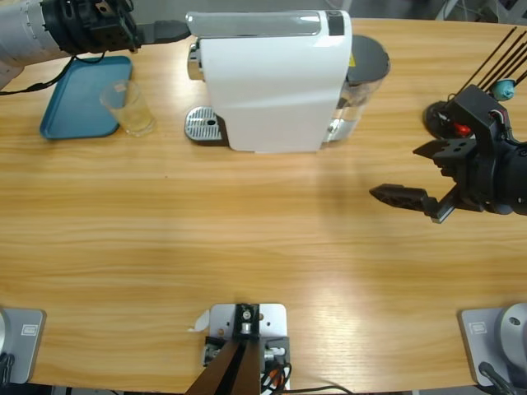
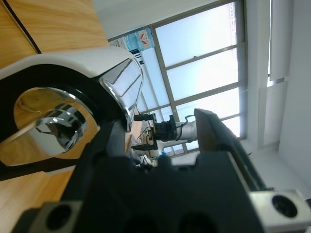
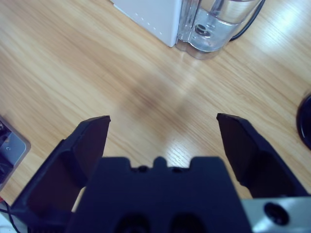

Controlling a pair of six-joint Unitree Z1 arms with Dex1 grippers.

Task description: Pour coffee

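Closest to the lens is my left gripper [image 2: 159, 121], its jaws spread and clamping nothing, brought up against the chrome lever [image 2: 121, 85] on top of the white coffee machine [image 1: 272, 82]. I judge it is placed there to lift that lever and open the top of the machine. My right gripper [image 3: 163, 120] hangs wide open over bare table [image 1: 247, 247], near the machine's water tank [image 3: 216, 19], parked out of the way until there is something to carry. No dark coffee shows anywhere yet. The clear glass [image 1: 128, 107] looks pale and without any brown liquid, and it stands on the bare table just off the right edge of the blue tray [image 1: 74, 111], just beside the metal drip grate [image 1: 204, 125] rather than on it. It will probably have to go under the spout before anything can be poured.
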